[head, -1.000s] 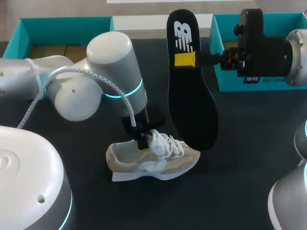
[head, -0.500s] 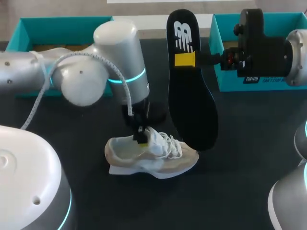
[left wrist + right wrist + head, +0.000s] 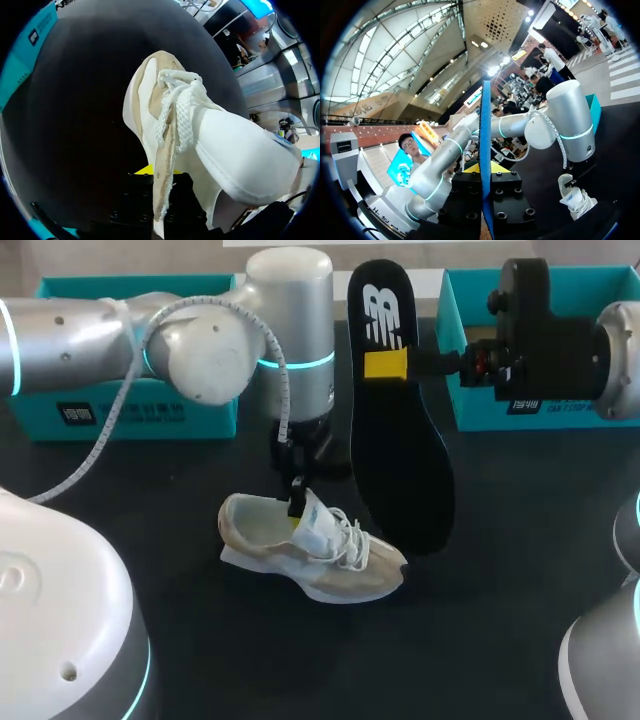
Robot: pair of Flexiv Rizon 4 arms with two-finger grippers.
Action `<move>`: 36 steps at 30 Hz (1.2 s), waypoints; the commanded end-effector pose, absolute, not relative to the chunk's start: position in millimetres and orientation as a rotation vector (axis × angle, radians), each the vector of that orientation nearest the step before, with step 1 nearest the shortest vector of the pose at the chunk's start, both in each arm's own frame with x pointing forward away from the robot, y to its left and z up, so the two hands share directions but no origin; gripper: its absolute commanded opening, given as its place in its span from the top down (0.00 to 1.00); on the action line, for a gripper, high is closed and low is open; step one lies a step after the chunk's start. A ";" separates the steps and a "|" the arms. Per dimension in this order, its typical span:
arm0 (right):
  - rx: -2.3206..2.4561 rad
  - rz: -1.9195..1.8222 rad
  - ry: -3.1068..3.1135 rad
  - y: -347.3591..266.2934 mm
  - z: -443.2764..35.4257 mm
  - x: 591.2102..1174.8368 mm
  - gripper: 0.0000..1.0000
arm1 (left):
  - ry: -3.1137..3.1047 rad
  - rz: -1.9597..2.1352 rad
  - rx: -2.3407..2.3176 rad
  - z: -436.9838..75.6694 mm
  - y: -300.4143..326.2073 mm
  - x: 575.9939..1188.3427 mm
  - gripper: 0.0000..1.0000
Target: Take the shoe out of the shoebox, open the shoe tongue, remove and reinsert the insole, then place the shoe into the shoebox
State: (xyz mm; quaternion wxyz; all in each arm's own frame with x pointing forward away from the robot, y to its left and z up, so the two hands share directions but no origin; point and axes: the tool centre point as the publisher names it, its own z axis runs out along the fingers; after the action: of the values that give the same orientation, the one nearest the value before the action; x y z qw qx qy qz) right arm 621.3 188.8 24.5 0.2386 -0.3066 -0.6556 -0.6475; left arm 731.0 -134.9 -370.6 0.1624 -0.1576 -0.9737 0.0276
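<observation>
A beige sneaker [image 3: 330, 558] with white laces lies on the black table, toe toward the front right. My left gripper [image 3: 296, 512] comes down from above and is shut on the upper's edge beside the white tongue [image 3: 240, 155]. In the left wrist view the beige lace edge of the sneaker [image 3: 165, 150] runs down between the fingers of the left gripper [image 3: 161, 176]. My right gripper [image 3: 387, 364] is shut on the black insole [image 3: 398, 460], held upright in the air behind the shoe. The right wrist view shows the insole [image 3: 485, 130] edge-on in the right gripper [image 3: 485, 169], with the sneaker [image 3: 576, 198] at the lower right.
A teal shoebox [image 3: 120, 412] stands at the back left, behind my left arm [image 3: 215, 345]. A second teal box [image 3: 470, 400] stands at the back right, under my right arm. Pale robot housings fill the front corners.
My left gripper has shut on the shoe's upper. The left arm has swung back and up, and the shoe has turned, its toe now farther toward the front right. The right arm and insole are still.
</observation>
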 end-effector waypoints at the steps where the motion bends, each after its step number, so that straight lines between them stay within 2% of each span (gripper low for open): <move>1: -0.841 -1.772 -1.796 192.6 24.5 622.8 1.00 | -2.765 0.072 -0.450 -370.7 -136.8 733.3 1.00; 5: -0.841 -1.772 -1.796 192.6 24.5 622.8 1.00 | -2.765 0.072 -0.450 -370.7 -136.8 733.3 1.00; 16: -0.841 -1.772 -1.796 192.6 24.5 622.8 1.00 | -2.501 0.263 -0.627 -307.1 -114.2 753.0 1.00; 24: -0.841 -1.772 -1.796 192.6 24.5 622.8 1.00 | -2.319 -0.055 -1.151 -299.6 -133.3 755.5 1.00; 32: -0.841 -1.772 -1.796 192.6 24.5 622.8 1.00 | -2.031 -0.197 -1.754 -301.2 -146.6 764.8 1.00; 36: -0.841 -1.772 -1.796 192.6 24.5 622.8 1.00 | -1.924 -0.280 -1.841 -307.5 -151.9 773.4 1.00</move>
State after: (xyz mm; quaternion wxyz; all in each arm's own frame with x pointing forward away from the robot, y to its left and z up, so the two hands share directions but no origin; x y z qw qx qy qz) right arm 621.2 188.7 24.4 0.2386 -0.3066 -0.6556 -0.6474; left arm 770.5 -144.5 -307.6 0.2343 -0.4921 -0.8383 0.0124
